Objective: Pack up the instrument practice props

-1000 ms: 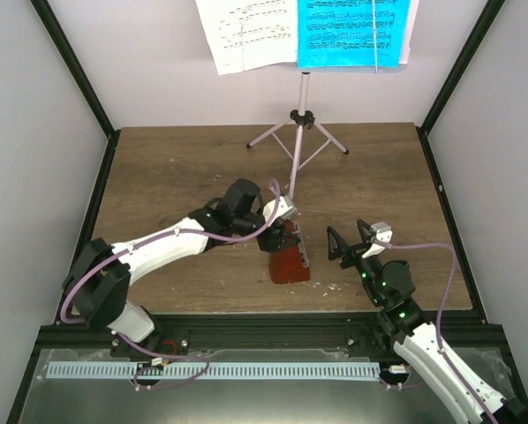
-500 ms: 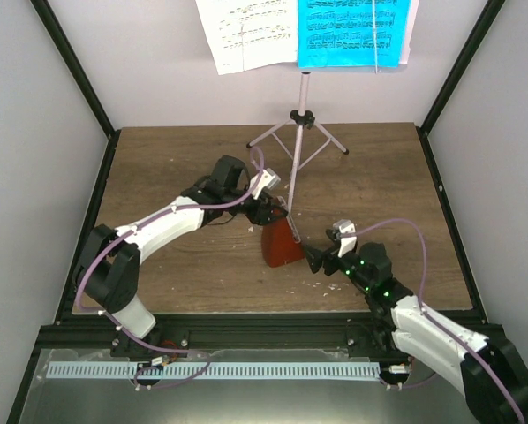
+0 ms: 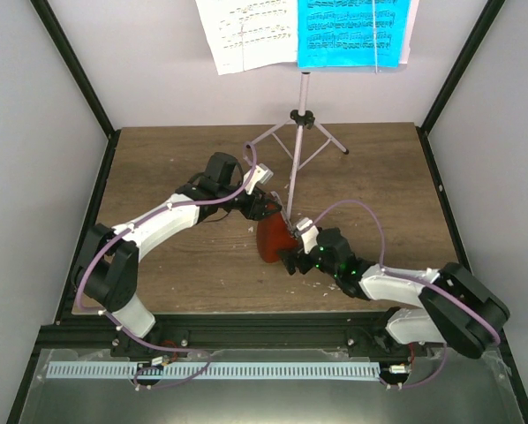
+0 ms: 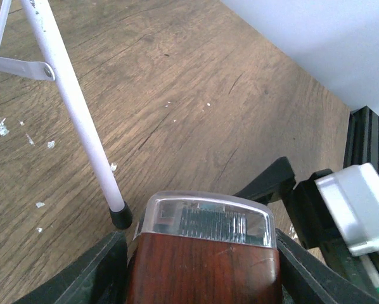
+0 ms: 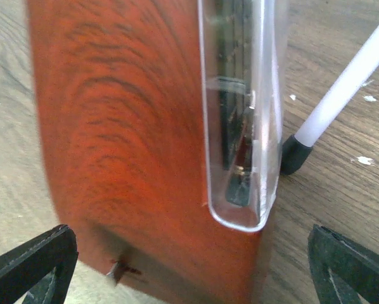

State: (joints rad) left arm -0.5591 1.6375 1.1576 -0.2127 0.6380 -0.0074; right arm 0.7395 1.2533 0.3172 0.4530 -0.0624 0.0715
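The small brown metronome (image 3: 271, 242) with its clear cover stands mid-table beside one foot of the stand. My left gripper (image 3: 266, 212) is shut on it; in the left wrist view both fingers press the metronome's (image 4: 205, 221) wooden sides around the left gripper (image 4: 199, 269). My right gripper (image 3: 290, 257) is open at the metronome's near side; in the right wrist view its fingertips stand wide apart on either side of the metronome (image 5: 132, 126), right gripper (image 5: 192, 266). The pale pink music stand (image 3: 297, 132) rises at the back and holds a white sheet (image 3: 246, 31) and a cyan sheet (image 3: 352, 31).
A stand leg (image 4: 75, 107) with a black rubber foot (image 5: 294, 155) ends right next to the metronome. White specks lie scattered on the wooden table (image 3: 158, 168). Black frame rails (image 3: 441, 177) and grey walls close in the sides and back.
My right arm swung left and reached in until its open fingers flank the metronome. My left gripper carried the metronome a little back and left, toward the stand's leg.
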